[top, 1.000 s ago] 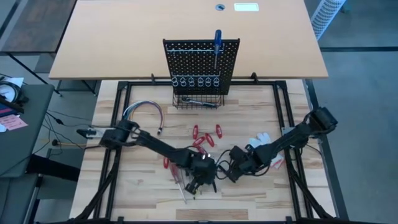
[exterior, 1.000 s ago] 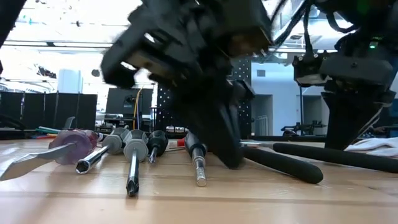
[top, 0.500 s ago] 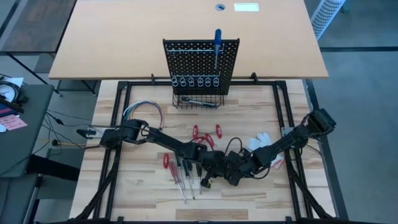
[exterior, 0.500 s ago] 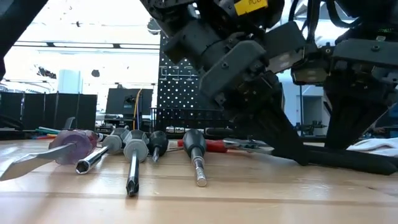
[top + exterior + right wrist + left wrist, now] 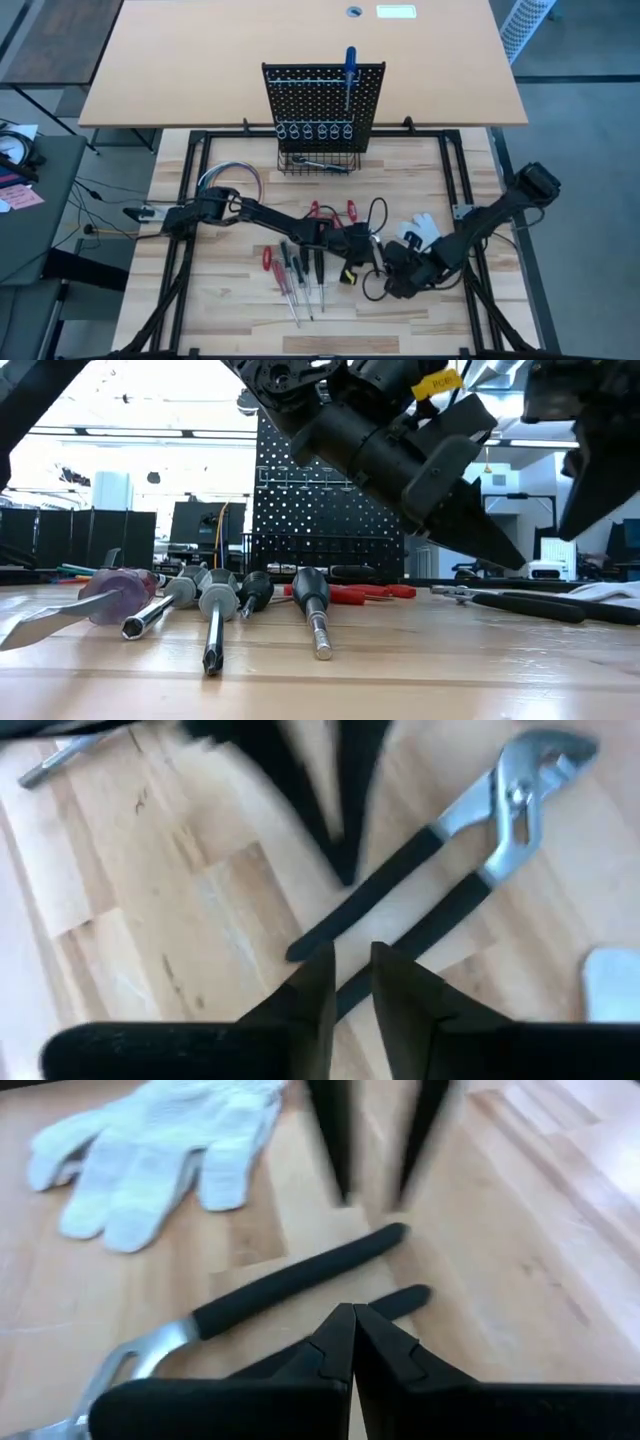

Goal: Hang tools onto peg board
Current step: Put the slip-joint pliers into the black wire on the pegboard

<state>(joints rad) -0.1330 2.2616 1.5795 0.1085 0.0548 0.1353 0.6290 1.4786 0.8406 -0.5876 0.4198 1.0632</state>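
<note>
1. Two tools are crowding one target. The left tool (image 5: 353, 1315) is sitting clenched with nothing in it, its tips hanging right over the black handles of the pliers (image 5: 300, 1280). The right tool (image 5: 350, 955) is facing it from the handle-end side, fingers parted by only a narrow gap and gripping nothing.
2. Those pliers are lying flat on the table (image 5: 230, 300), both handles directly beneath the left tool's tips. The white glove (image 5: 150, 1160) is lying further out ahead of it, apart from them.
3. I'm guessing the step in hand is picking the pliers up, and a clenched tool isn't grabbing anything. One arm needs to be backing off while the other is spreading its fingers wider than one handle.
4. I'm leaning toward the right tool taking it, since the handle ends are already pointing into its gap. It should be coming straight down around one handle near the end, not both.
5. The peg board (image 5: 323, 100) is standing well apart from both tools, ahead at the table's far edge, so the grip needs to be holding firm for a long carry.
6. The screwdrivers (image 5: 300, 275) are lying behind the left tool, so I'd be swinging clear of them.
</note>
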